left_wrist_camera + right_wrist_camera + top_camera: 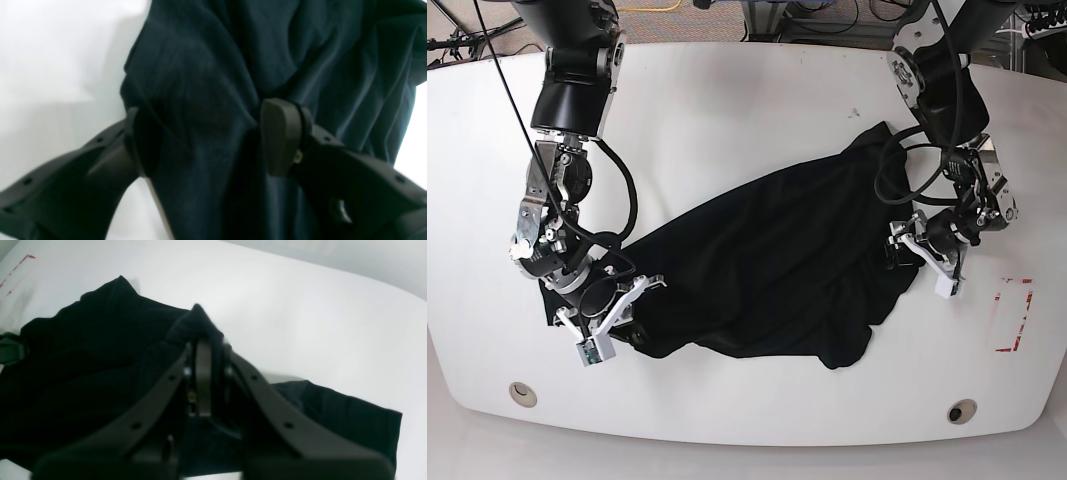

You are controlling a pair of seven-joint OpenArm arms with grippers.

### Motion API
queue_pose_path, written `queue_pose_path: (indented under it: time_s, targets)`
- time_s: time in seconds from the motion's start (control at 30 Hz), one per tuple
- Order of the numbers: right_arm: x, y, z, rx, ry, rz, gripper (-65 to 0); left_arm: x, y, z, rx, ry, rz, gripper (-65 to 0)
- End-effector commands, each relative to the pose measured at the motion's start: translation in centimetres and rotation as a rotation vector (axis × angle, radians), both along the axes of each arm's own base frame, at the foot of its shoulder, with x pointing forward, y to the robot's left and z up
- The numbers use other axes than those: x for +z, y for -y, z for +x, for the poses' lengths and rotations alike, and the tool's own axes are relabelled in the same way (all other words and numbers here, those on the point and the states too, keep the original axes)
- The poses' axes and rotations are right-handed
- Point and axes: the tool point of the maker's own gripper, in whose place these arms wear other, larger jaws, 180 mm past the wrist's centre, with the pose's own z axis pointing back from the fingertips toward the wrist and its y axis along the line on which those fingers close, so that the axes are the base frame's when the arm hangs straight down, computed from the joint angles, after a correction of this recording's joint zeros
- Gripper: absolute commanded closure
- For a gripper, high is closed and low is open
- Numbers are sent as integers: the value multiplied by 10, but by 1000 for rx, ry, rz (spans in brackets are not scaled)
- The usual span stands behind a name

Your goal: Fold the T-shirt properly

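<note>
Reaching down from the far corner of the table (747, 90), the left arm bends at the elbow and brings the left gripper (213, 140) low onto one end of the T-shirt (777, 270), its jaws standing wide apart with a rumpled ridge of dark cloth lying between the two pads (278, 140); whether either pad presses into the cloth cannot be told. At the opposite end, the right arm hangs down in a long curve with black cables looping beside it, and the right gripper (203, 350) is pinched narrow on a fold of the same T-shirt, a small peak of fabric standing up just past its fingertips. Out from both grippers the black shirt lies stretched in a wrinkled, slanting band between them, its lower edge bunched and sagging toward the near side of the table. Beyond the cloth the tabletop is plain white, with red tape marks (1012, 315) just outside the left gripper, and a round hole (523, 393) near each front corner. Cables and floor show past the far edge.
</note>
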Motion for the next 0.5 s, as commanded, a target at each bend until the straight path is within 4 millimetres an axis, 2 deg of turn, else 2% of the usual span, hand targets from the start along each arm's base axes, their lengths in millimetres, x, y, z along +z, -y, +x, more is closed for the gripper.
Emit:
queue_pose_path:
  time_s: [0.0,0.1,0.23,0.3,0.37,0.43,0.47]
  targets:
    - [25,2,7,0,75,11,-16,11,-1,10,-1,31,0,-402]
    - [25,1,7,1,74,12,-17,6,0,9,-3,19,-2,-376]
    - [25,1,7,2,75,11,-16,7,2,10,-7,29,-1,-288]
    - [25,1,7,2,76,13,-17,7,3,11,-9,31,0,-219]
    - [26,1,7,1,75,12,-15,0,8,8,-25,-1,-6,-67]
    - [25,1,7,-1,73,12,-14,-1,8,7,-29,-9,-5,-13]
    - [26,1,8,-1,74,12,-14,-1,9,7,-32,-9,-4,-8]
